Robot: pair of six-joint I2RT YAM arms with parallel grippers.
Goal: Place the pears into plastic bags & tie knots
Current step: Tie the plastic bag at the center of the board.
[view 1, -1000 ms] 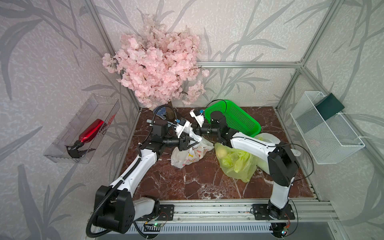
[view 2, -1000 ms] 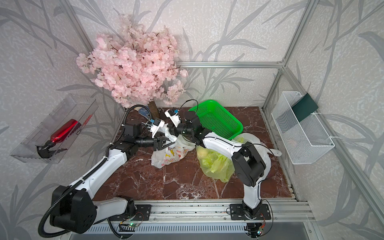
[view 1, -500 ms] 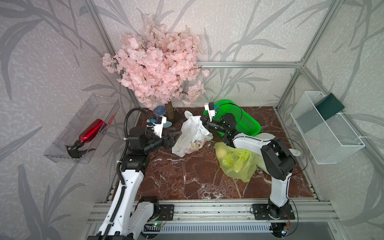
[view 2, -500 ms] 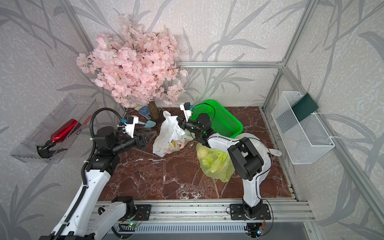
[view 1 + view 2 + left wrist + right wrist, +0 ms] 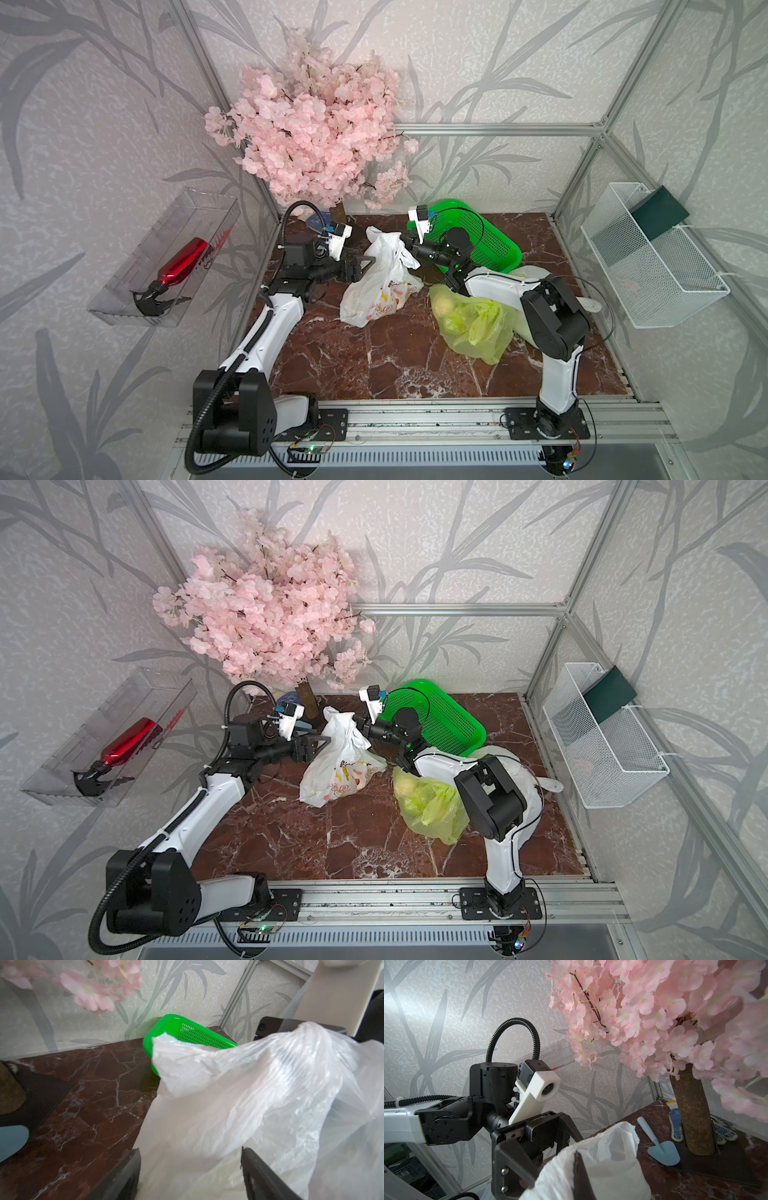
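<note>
The white bag (image 5: 380, 286) is stood toward the back edge of the bench (image 5: 395, 365), left of its middle. Its body is rested on the marble while its bunched top is pinched in the closed right gripper (image 5: 409, 249) and drawn upward, presumably so that the handles are kept taut for knotting. The left gripper (image 5: 365, 264) is held just beside the bag's other side, fingers spread and nothing clamped, apparently ready for a grasp on a handle. The yellow-green bag (image 5: 473, 324), a pear (image 5: 444, 305) visible through it, is set toward the right edge.

White bag (image 5: 376, 286) upright; yellow-green bag (image 5: 478, 328) slumped, pear (image 5: 444, 304) inside.
</note>
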